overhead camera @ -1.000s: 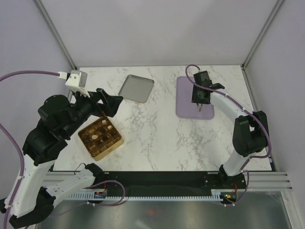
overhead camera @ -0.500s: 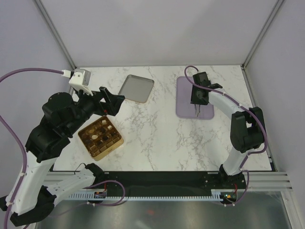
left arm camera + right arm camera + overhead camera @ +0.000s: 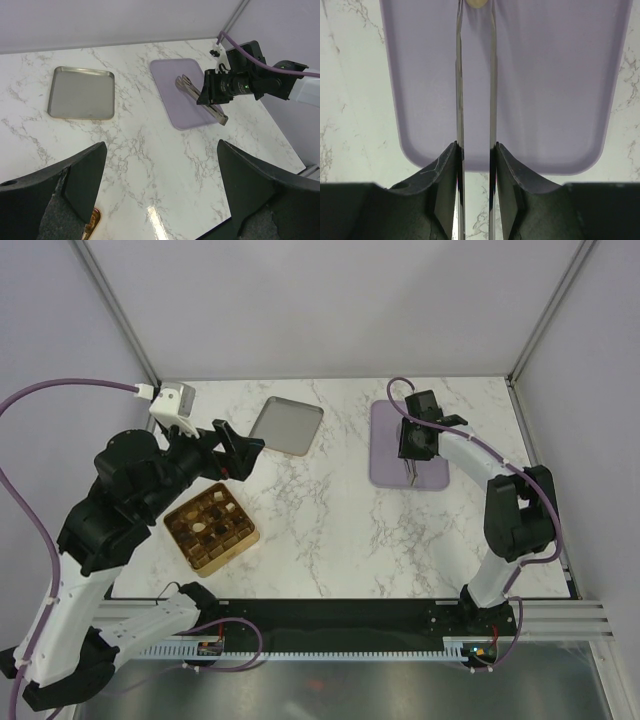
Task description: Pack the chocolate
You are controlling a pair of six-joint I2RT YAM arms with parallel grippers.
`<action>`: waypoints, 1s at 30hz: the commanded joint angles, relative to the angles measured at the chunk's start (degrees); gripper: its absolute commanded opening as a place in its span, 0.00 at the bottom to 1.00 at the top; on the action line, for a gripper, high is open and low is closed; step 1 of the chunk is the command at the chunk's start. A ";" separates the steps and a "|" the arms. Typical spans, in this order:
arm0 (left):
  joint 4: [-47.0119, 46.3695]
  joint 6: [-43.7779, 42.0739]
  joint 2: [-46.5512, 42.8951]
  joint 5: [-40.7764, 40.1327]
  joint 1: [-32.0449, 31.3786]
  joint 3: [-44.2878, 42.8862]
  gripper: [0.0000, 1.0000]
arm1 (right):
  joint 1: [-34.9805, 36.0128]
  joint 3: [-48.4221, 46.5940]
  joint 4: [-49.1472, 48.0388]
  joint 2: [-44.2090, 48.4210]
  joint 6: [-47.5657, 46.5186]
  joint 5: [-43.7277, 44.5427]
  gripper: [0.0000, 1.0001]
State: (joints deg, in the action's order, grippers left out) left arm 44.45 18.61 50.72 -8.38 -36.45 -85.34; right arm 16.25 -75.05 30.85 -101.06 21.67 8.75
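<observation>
Compared with the overhead frame a second earlier, the left arm sits slightly further toward the far side, and the blades of the tongs [image 3: 187, 83] stand closer together.

Right arm: the right arm's fingers [image 3: 440, 172] are clenched on the tongs, one pad against each blade. The blades run out over the lilac tray [image 3: 560, 75]. At the top edge of the right wrist view I see a cream-white piece [image 3: 476, 2] of chocolate on the tray, between the tips. I cannot tell whether the tips already touch it, because the frame cuts it off.

Left arm: the left arm's fingers [image 3: 260, 190] are released and spread wide with nothing between them, hanging above the desk [image 3: 330, 530] near the gold box [image 3: 184, 548]. The rest of the chocolate [image 3: 213, 523], dark with a few pale pieces, sits in the box's grid compartments. A metal tray [image 3: 82, 92] lies well apart from both.

Hazards, as I judge them:
- Squeezing too hard may flick the small piece out from between the tips or mark it.
- Squeezing too weakly may drop it on the carry across the desk to the box.
- The tongs are held only by pinch, so they may twist in the grip and send the tips off line.
- The left arm looming over the box may crowd the delivery.
</observation>
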 commanded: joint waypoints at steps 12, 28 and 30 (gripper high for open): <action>-1.64 0.55 1.14 1.61 0.15 -2.11 1.00 | 0.01 1.92 0.53 8.59 -0.58 -6.81 0.39; -1.47 1.16 0.88 2.85 0.15 -9.05 1.00 | 25.48 0.52 -7.90 11.41 4.78 -14.20 0.38; -1.56 1.95 0.35 2.41 0.15 -9.93 1.00 | 31.17 -0.97 -9.75 9.48 4.61 -15.52 0.38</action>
State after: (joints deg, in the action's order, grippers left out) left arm 44.38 18.76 52.27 -6.90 -36.45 -92.47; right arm 41.78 -73.21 26.89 -91.18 24.64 -3.22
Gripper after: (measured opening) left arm 0.993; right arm 0.383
